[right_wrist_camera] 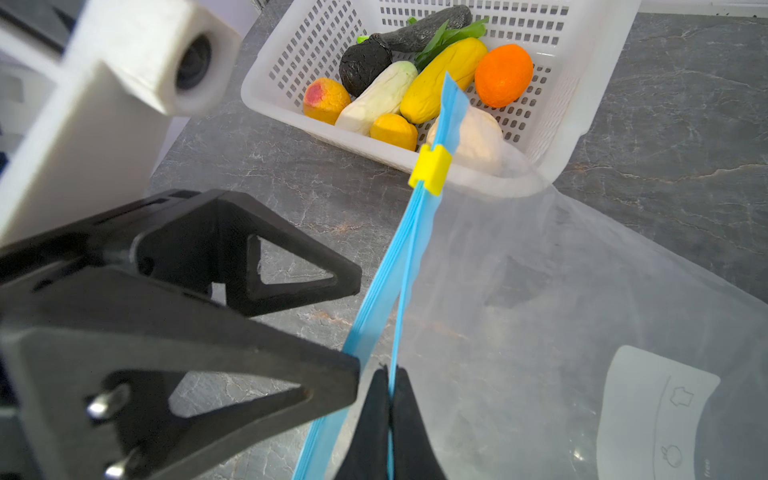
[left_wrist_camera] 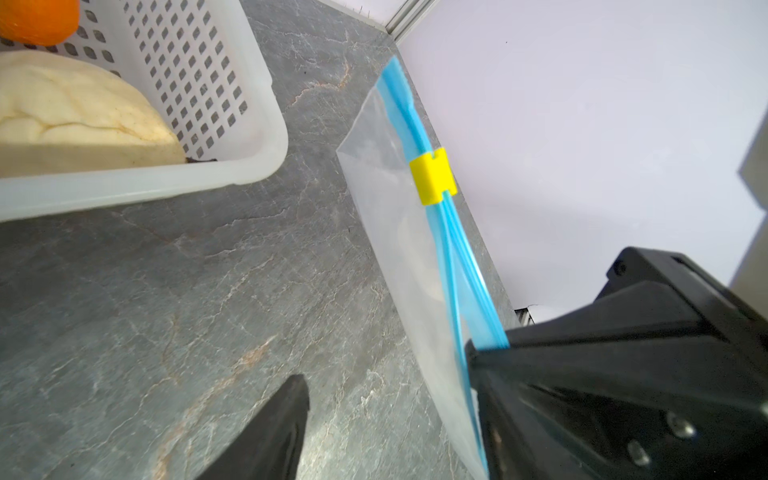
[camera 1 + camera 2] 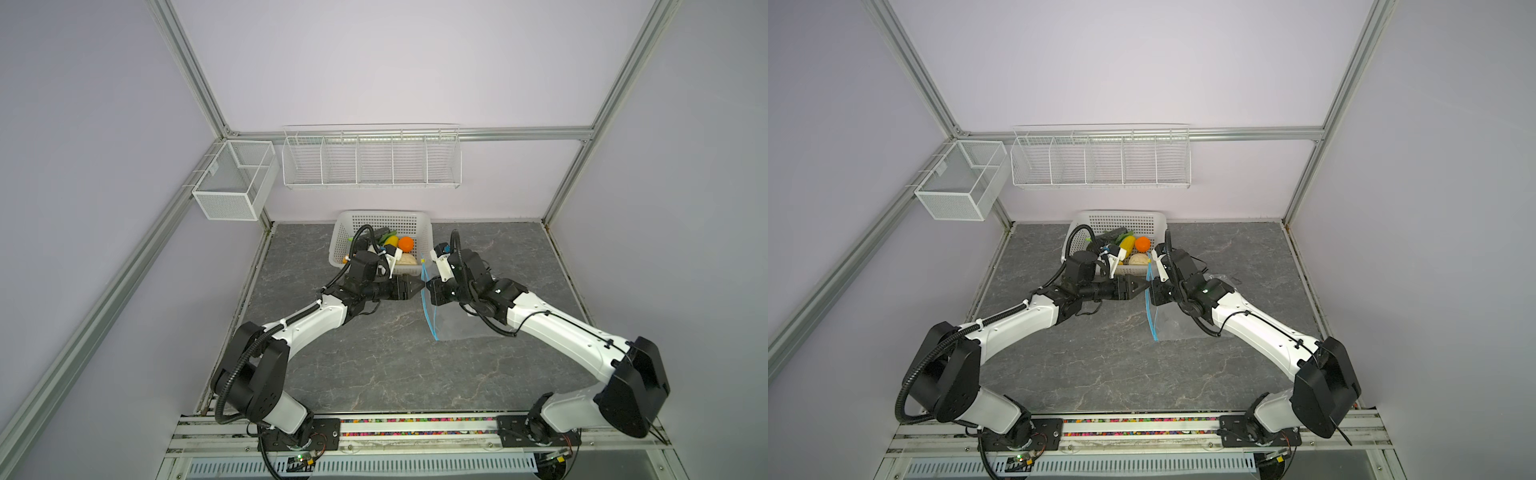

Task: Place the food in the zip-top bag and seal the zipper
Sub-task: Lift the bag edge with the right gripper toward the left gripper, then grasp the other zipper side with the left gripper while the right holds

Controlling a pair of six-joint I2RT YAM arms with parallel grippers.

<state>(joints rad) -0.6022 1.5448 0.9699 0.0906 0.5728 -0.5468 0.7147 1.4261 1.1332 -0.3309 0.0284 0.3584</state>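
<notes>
The clear zip-top bag [image 3: 457,328] [image 3: 1179,328] [image 1: 540,311] lies right of centre, its mouth edge lifted. The blue zipper [image 3: 428,307] [image 2: 453,257] [image 1: 399,266] is parted into two lips below the yellow slider [image 2: 432,176] [image 1: 430,168]. My right gripper [image 1: 390,374] [image 3: 427,287] is shut on one lip. My left gripper [image 2: 386,365] [image 3: 417,286] faces it, open, with the other lip against one finger [image 1: 332,374]. The food [image 1: 415,83] [image 3: 399,245] lies in the white basket: orange [image 1: 503,75], yellow, white, peach, black, dark green and beige [image 2: 75,120] pieces.
The white perforated basket [image 3: 382,214] [image 2: 232,174] [image 1: 582,62] stands at the back of the grey table, just beyond the bag's slider end. A wire rack [image 3: 370,162] and a mesh box [image 3: 232,183] hang on the walls. A white label [image 1: 652,415] shows on the bag.
</notes>
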